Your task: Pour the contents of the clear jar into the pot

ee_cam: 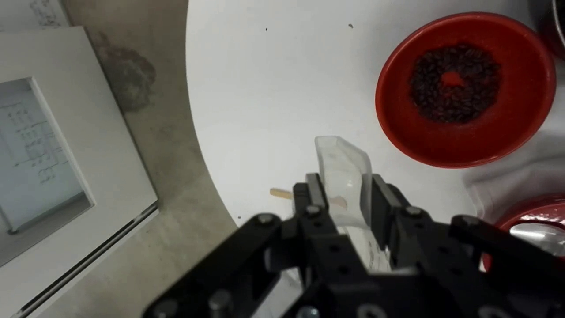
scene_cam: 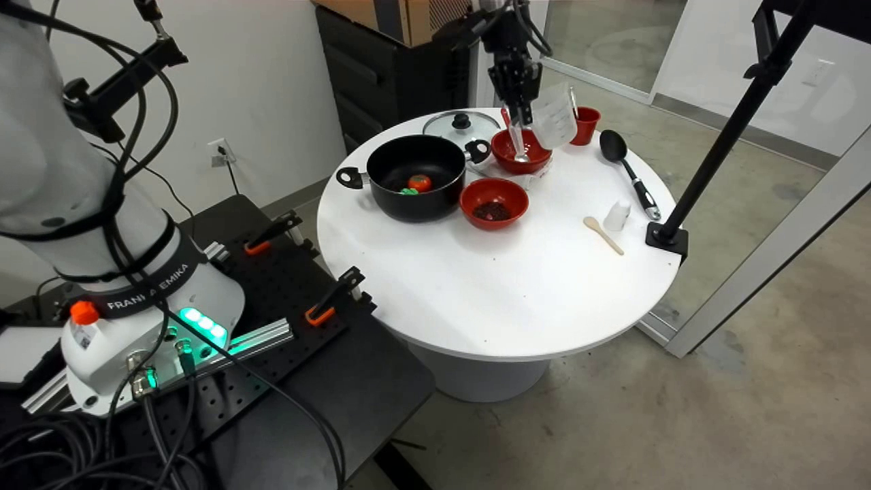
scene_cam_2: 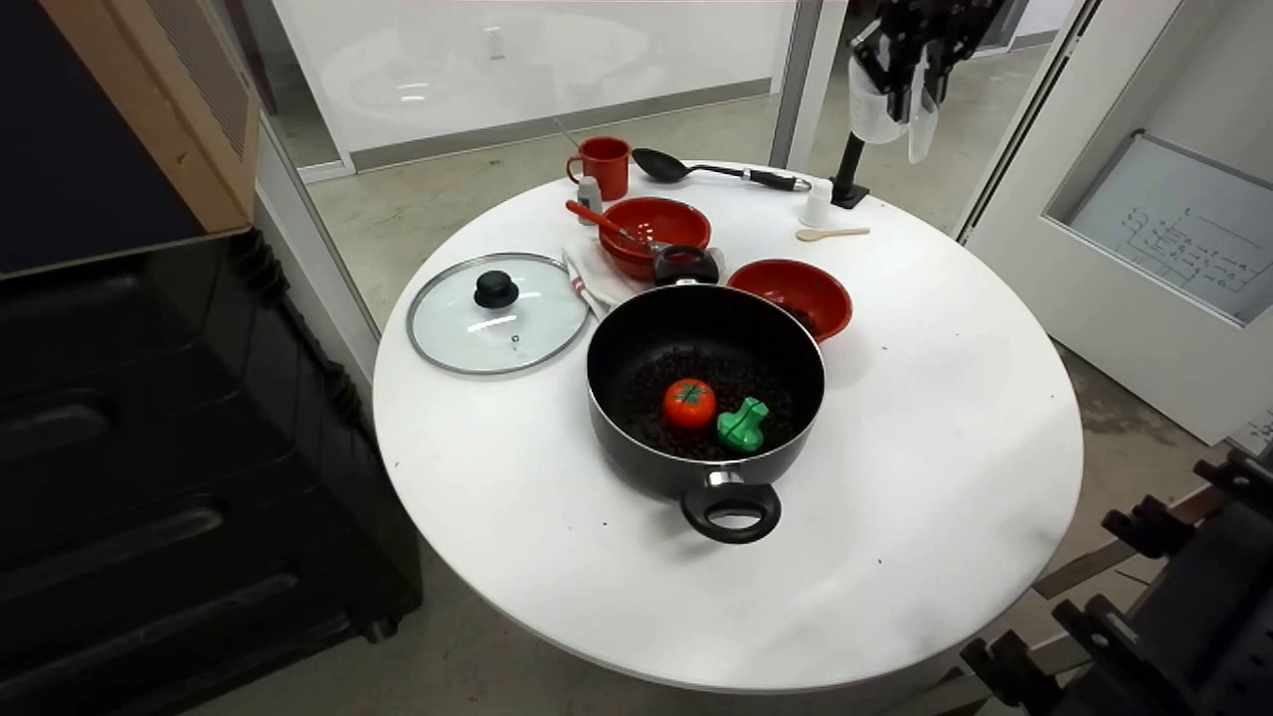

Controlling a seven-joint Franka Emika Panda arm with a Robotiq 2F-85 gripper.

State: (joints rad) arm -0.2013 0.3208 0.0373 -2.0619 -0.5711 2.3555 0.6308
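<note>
Pinching clear jar by handle: hand. Both exterior views: tomato in pot; wrist view: rim.

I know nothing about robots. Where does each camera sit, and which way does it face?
Exterior view: apparently high beside the table, facing down over the pot, with the end effector showing at the top edge.
Exterior view: apparently high near the robot's base, facing down across the table; that base, part of the arm and the end effector show.
Wrist view: mounted on the arm, looking down past the end effector's fingers toward a red bowl.
Both exterior views share the table, the pot and the held clear jar.
</note>
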